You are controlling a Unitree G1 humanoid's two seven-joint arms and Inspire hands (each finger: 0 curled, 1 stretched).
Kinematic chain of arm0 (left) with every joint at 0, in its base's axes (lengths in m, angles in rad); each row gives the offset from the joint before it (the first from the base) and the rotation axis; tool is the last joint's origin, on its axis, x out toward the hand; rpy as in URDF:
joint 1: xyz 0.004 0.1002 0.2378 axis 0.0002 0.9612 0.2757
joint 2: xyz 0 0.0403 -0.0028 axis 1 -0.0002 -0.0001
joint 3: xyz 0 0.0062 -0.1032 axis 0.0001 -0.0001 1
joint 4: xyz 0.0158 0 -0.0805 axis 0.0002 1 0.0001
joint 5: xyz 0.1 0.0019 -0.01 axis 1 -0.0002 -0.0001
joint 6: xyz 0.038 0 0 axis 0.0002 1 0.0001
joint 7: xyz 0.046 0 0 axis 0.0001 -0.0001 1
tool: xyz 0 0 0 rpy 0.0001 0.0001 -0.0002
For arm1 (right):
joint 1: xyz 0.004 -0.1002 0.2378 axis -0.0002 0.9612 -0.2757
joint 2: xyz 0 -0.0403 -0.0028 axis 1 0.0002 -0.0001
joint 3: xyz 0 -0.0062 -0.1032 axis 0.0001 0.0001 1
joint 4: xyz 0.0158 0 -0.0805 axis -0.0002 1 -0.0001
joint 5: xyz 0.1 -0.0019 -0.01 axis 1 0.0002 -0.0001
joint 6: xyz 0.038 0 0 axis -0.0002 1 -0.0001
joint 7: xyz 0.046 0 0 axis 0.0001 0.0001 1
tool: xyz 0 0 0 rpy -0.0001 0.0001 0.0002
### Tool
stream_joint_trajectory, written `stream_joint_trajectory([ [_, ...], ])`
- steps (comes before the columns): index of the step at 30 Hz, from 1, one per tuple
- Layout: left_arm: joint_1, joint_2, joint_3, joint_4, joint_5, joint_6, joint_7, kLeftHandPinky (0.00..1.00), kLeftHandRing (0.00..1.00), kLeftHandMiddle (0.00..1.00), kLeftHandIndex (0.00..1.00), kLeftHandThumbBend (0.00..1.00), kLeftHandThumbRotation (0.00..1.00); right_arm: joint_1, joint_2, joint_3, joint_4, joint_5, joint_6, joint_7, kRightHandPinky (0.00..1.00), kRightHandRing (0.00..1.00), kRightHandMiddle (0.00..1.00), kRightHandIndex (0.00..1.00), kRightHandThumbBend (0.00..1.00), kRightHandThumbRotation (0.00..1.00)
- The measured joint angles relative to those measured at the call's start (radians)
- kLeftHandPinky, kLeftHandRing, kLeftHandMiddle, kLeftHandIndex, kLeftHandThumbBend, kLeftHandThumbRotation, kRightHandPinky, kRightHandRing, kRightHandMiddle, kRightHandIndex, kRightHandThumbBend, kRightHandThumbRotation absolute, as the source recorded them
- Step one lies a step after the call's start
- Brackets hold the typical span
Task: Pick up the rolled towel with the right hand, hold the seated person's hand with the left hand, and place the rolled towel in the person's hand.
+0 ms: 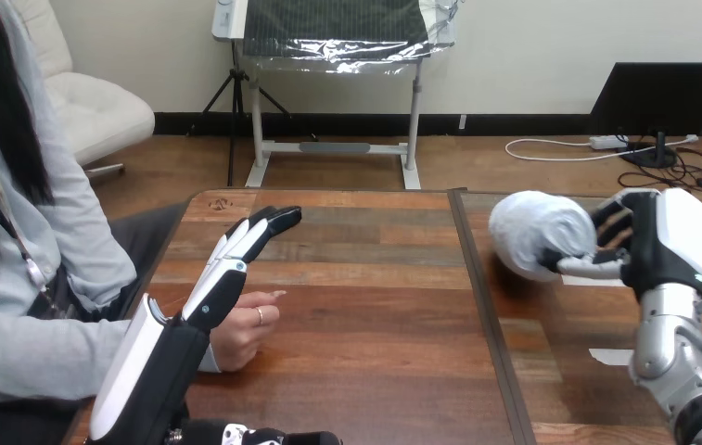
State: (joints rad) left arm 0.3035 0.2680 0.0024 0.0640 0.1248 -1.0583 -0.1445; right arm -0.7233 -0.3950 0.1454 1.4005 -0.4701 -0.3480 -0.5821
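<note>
The rolled towel (pixel 537 232) sits at the right of the frame, gripped by the right hand (pixel 667 246), whose fingers (pixel 611 222) curl round its side. At lower left, the left hand (pixel 194 320) reaches up the frame with straight, open fingers, crossing in front of the person's hand (pixel 247 336), which rests loosely curled on the table (pixel 375 297), well apart from the towel.
</note>
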Motion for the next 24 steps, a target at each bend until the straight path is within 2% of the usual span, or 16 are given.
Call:
stream_joint_trajectory([
  [6, 0.000, 0.000, 0.000, 0.003, 0.001, 0.000, -0.001, 1.00, 0.97, 0.93, 0.93, 1.00, 0.59, 0.007, 0.012, -0.001, -0.002, 0.001, -0.060, -0.019, 0.37, 0.41, 0.45, 0.46, 0.87, 0.00],
  [12, 0.000, 0.000, 0.002, 0.006, 0.004, 0.000, -0.001, 1.00, 0.97, 0.93, 0.93, 1.00, 0.59, 0.013, 0.027, -0.001, -0.002, 0.002, -0.097, -0.040, 0.37, 0.40, 0.45, 0.46, 0.88, 0.00],
  [24, -0.001, -0.001, 0.004, 0.018, 0.010, -0.002, 0.001, 1.00, 0.96, 0.93, 0.92, 1.00, 0.62, 0.016, 0.049, 0.000, -0.002, 0.000, -0.125, -0.078, 0.37, 0.40, 0.45, 0.45, 0.88, 0.00],
])
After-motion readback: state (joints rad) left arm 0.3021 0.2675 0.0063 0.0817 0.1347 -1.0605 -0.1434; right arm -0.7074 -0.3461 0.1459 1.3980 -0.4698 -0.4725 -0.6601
